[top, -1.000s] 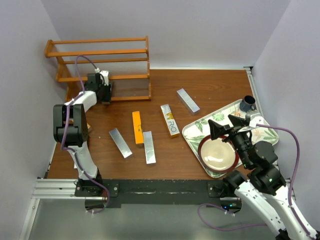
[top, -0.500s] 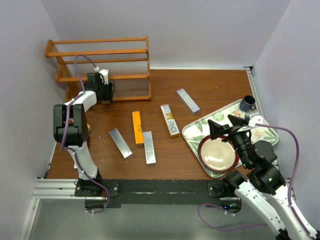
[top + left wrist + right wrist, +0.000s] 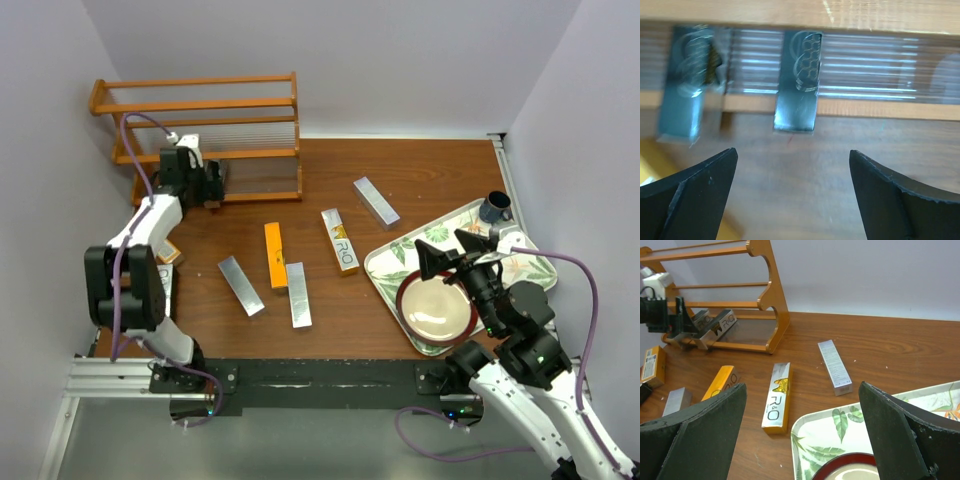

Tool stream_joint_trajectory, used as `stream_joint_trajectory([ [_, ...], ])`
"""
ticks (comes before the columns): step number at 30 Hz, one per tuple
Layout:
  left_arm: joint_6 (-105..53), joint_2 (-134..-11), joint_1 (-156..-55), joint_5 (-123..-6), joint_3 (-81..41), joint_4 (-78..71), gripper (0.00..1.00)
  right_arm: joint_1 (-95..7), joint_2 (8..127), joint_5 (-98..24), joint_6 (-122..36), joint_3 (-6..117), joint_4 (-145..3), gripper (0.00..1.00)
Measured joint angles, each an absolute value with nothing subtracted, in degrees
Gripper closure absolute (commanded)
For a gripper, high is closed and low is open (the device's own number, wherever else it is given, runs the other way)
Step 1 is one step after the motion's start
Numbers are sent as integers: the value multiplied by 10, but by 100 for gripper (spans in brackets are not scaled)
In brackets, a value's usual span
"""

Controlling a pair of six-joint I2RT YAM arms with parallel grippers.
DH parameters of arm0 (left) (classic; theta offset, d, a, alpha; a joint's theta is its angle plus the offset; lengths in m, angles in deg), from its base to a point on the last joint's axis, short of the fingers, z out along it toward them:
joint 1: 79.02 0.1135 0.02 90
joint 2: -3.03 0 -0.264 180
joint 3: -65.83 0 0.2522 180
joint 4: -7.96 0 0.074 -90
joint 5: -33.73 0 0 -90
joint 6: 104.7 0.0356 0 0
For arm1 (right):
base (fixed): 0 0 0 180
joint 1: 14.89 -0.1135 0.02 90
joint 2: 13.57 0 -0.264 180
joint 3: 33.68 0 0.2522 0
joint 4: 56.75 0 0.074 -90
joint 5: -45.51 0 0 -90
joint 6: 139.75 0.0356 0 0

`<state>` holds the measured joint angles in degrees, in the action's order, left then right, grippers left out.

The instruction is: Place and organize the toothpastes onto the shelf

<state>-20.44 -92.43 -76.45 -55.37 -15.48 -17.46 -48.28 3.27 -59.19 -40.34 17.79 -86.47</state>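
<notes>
The orange-brown shelf (image 3: 200, 120) stands at the back left. Two silver toothpastes (image 3: 798, 80) (image 3: 687, 82) lie on its bottom tier, ends toward me. My left gripper (image 3: 214, 184) (image 3: 792, 160) is open just in front of them, with nothing between its fingers. On the table lie three silver cartons (image 3: 241, 286) (image 3: 298, 294) (image 3: 376, 201), an orange one (image 3: 274, 256) and a gold-and-white one (image 3: 340, 240) (image 3: 777, 397). Another orange carton (image 3: 652, 365) lies by the left arm. My right gripper (image 3: 455, 248) (image 3: 802, 390) hangs open over the tray, holding nothing.
A leaf-patterned tray (image 3: 395, 258) at the right holds a red-rimmed bowl (image 3: 437, 310). A dark cup (image 3: 495, 208) stands at the tray's far corner. Walls close in the table on the left, back and right.
My left gripper has opened and let go of the silver carton on the bottom tier, and the left arm has swung back to the left. The right arm has not moved.
</notes>
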Motion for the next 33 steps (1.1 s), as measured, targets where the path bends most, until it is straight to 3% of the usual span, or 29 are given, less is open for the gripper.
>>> stream_joint_trajectory([
  [14, -330, -689, -765, -433, -25, -333, 0, -483, 17, -583, -403, 178, -864, 1],
  [23, -396, -658, -742, -336, 67, -399, 0, -483, 18, -574, -402, 178, -864, 1],
  [33, -404, -679, -638, -346, 95, -393, 0, -483, 38, -569, -402, 178, -864, 2],
])
